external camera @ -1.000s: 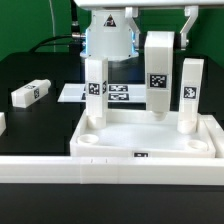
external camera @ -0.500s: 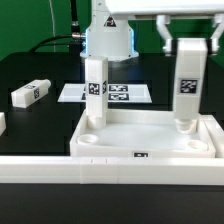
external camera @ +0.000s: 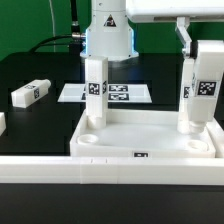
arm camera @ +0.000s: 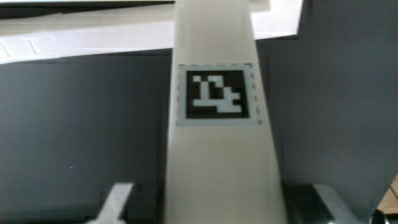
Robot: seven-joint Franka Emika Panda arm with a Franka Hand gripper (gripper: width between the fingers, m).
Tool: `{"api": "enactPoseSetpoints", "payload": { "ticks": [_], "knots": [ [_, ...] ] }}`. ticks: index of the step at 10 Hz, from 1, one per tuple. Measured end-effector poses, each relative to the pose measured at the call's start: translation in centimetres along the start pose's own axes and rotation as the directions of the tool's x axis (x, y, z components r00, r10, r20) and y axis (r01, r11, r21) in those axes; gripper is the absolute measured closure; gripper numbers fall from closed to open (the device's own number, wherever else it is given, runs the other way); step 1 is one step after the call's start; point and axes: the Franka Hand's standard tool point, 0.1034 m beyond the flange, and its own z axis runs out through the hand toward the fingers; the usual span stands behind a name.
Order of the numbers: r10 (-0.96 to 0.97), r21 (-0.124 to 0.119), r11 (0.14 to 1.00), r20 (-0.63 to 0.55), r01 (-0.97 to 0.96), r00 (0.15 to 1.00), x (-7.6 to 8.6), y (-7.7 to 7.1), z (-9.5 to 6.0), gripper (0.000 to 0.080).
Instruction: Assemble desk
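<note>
Here's the gripper [arm camera: 224,203] at the exterior view's right, its fingers [arm camera: 118,203] clamped on either side of a white, square-section held leg [external camera: 209,85]. The wrist view shows one black-and-white tag squarely on the leg's face. The leg hangs roughly upright, with its lower end over the near corner of the tabletop [external camera: 150,128] on the exterior view's right. Whether it touches anything there I can't tell.

Just beside it stands the back-right leg [external camera: 187,95], upright in the far corner with its own small tag. Across the way, the back-left leg [external camera: 95,90] is upright in the far corner on the exterior view's left.

The tabletop itself is a big white rimmed rectangle (round sockets showing at the near corners), lying flat on the black table [external camera: 40,130]. A loose leg [external camera: 30,93] lies on its side well off towards the exterior view's left. The marker board [external camera: 128,94] lies flat behind the tabletop.
</note>
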Motion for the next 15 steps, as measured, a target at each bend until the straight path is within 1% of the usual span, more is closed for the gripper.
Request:
{"api": "enactPoseSetpoints", "payload": {
  "ticks": [1,2,3,5,9,13,15],
  "knots": [
    [0.005,0.013,1.000,-0.056,-0.005,0.998,0.2,-0.3,-0.2,0.0509],
    [-0.002,0.036,0.999,-0.162,0.008,0.987,-0.6,-1.2,-0.4,0.0509],
    [-0.009,0.039,0.999,-0.171,0.016,0.985,-2.1,-1.5,-0.1,0.0509],
    [-0.024,0.036,0.999,-0.169,0.031,0.985,-2.5,-1.6,0.0,0.0508],
    [-0.031,0.032,0.999,-0.166,0.037,0.986,-2.6,-1.5,0.2,0.0508],
    [-0.088,0.012,0.996,-0.159,0.091,0.983,-2.9,-0.8,0.7,0.0509],
    [-0.075,0.015,0.997,-0.153,0.079,0.985,-3.3,-1.0,1.0,0.0509]
  ]
}}
